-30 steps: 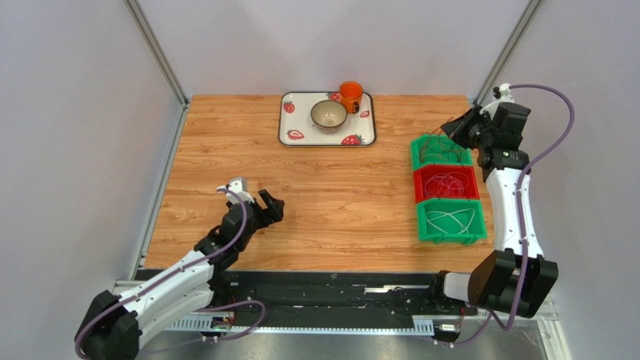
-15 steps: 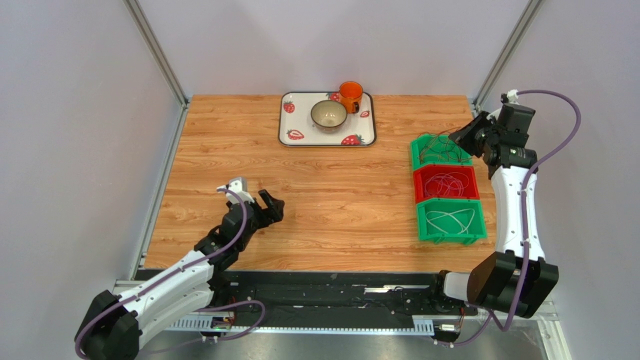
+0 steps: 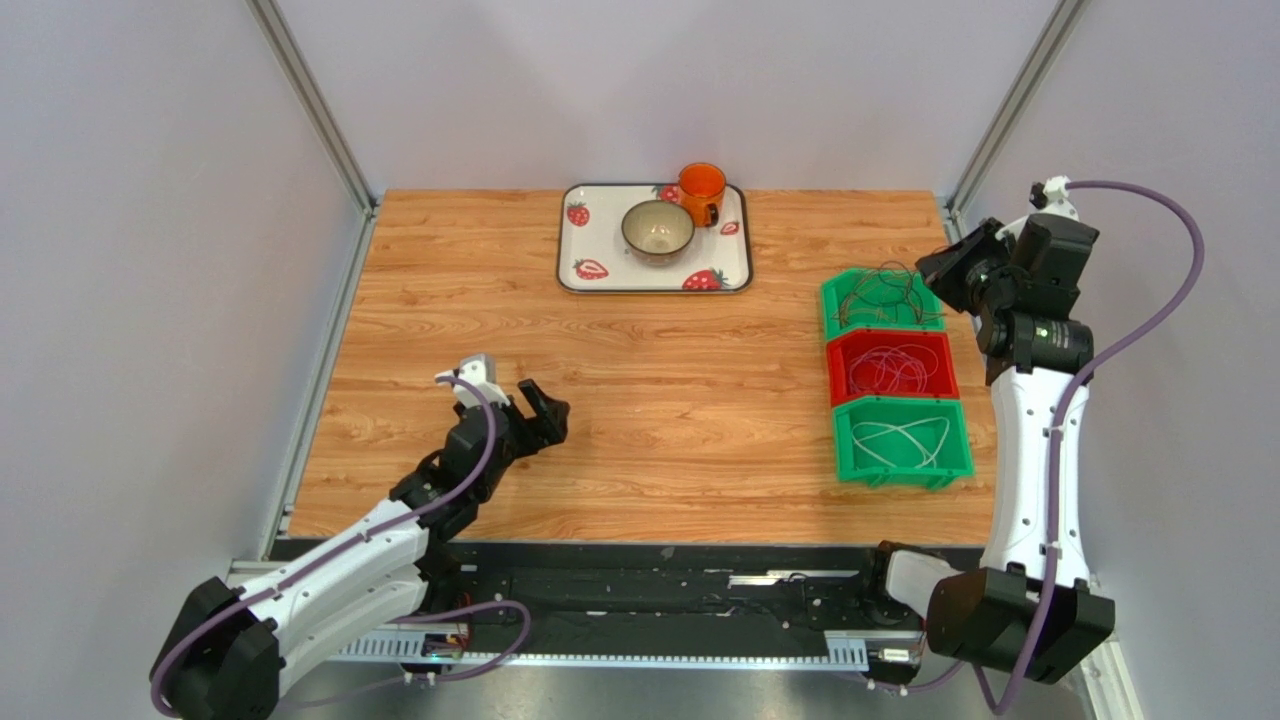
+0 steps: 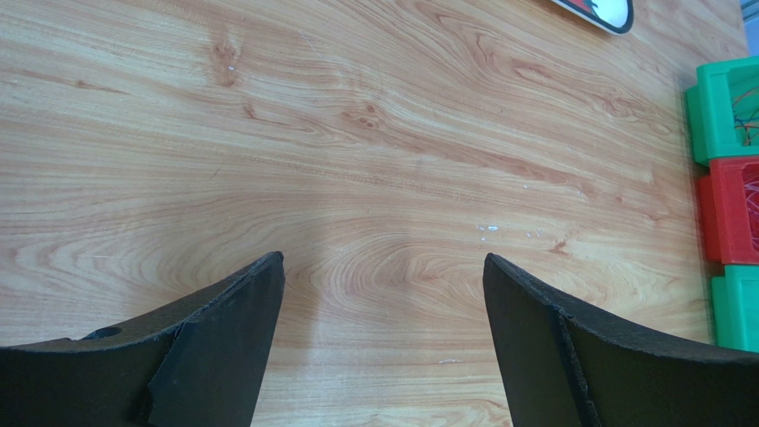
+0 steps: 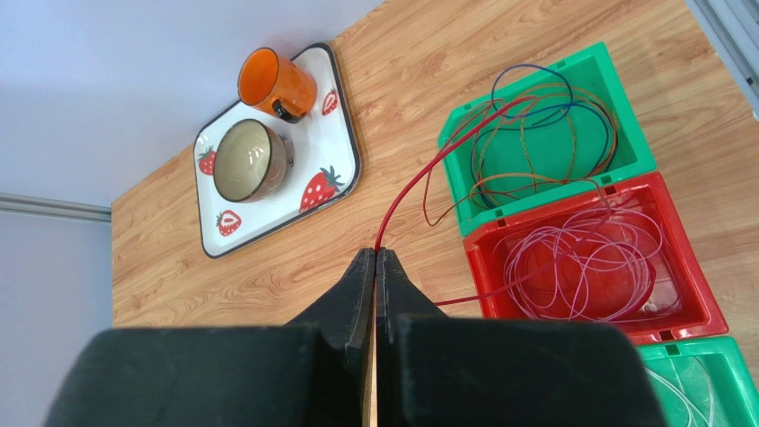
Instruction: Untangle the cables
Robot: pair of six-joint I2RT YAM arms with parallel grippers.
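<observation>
Thin cables lie in three bins at the right. The far green bin [image 3: 882, 305] [image 5: 624, 111] holds tangled red, orange, blue and dark loops [image 5: 534, 133]. The red bin [image 3: 893, 365] [image 5: 677, 294] holds pink-white loops [image 5: 588, 258]. The near green bin [image 3: 902, 441] holds white loops. My right gripper [image 3: 953, 267] [image 5: 375, 253] is raised beside the far green bin and shut on a red cable [image 5: 419, 182] that runs from its tips into that bin. My left gripper [image 3: 538, 410] [image 4: 383, 267] is open and empty over bare wood.
A strawberry-print tray [image 3: 579, 267] [image 5: 330, 169] at the back centre carries a bowl [image 3: 658, 230] and an orange mug [image 3: 700, 191]. Metal frame posts stand at both back corners. Grey walls close both sides.
My right gripper has moved right and slightly to the front, lifting away from the far green bin with the red cable in it. The left arm has not moved.
</observation>
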